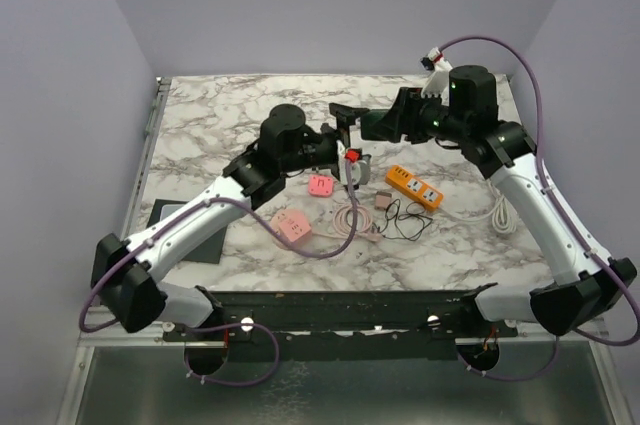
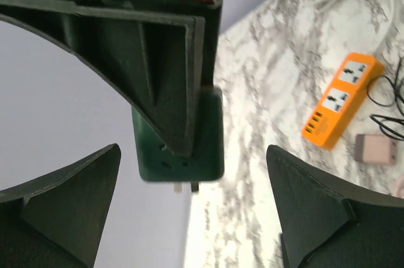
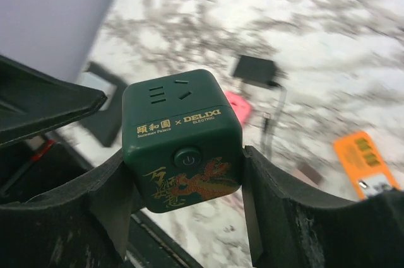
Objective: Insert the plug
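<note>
Right end effector (image 3: 186, 180) clamps the cube (image 3: 180, 129) by its flat sides, aloft left of the orange strip (image 1: 415, 186); left end effector (image 2: 192, 149) gapes empty. Cube seems rigid, light, slick: hold opposite faces

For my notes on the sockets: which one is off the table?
The dark green cube, held in the right gripper; the orange strip and pink cubes lie on the table.

One orange power strip (image 1: 415, 186); left of it, two pink socket cubes (image 1: 321, 185) and one green socket cube (image 3: 182, 139).
</note>
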`<state>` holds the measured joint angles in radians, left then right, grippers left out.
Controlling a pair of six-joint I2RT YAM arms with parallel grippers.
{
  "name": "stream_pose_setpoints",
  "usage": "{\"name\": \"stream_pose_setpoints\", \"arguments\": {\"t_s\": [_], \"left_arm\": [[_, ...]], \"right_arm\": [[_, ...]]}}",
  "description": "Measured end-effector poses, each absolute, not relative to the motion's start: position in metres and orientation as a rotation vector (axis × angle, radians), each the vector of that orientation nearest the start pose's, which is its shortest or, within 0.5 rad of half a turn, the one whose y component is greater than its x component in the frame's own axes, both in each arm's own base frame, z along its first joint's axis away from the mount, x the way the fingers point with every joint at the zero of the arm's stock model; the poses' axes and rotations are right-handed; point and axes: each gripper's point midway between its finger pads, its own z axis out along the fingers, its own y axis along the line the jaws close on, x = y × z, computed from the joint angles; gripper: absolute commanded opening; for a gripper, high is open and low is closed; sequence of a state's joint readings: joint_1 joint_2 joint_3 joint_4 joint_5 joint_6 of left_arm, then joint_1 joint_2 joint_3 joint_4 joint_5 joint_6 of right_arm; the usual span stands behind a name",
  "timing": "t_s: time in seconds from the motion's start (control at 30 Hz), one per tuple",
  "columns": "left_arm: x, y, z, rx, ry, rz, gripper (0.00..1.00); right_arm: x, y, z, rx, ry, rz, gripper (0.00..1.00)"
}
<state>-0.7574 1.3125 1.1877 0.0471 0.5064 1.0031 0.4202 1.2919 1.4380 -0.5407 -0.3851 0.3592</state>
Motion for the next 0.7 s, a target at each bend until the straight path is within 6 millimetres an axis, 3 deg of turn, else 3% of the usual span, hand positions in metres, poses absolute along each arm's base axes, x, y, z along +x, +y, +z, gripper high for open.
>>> {"name": "stream_pose_setpoints", "arguments": {"t_s": [0.17,0.33,0.5,0.7], "left_arm": [[0.327,-0.358,0.288,1.567,0.937,-0.273,0.99],[0.356,-0.364,0.22,1.687,1.094,-0.299,0.99],[0.378,-0.384,0.186,1.799,1.107,-0.311,0.95],[0.409,-0.428,0.15,1.959,1.025,-0.327,0.91]], "right_arm": [[0.342,0.169,0.272,-0.092,2.266,0.578,0.01],[0.328,0.109,0.208,0.179,2.477,0.309,0.01],[0.313,0.082,0.188,0.349,2.536,0.131,0.01],[0.294,0.055,0.164,0.495,2.584,-0.025,0.01]]}}
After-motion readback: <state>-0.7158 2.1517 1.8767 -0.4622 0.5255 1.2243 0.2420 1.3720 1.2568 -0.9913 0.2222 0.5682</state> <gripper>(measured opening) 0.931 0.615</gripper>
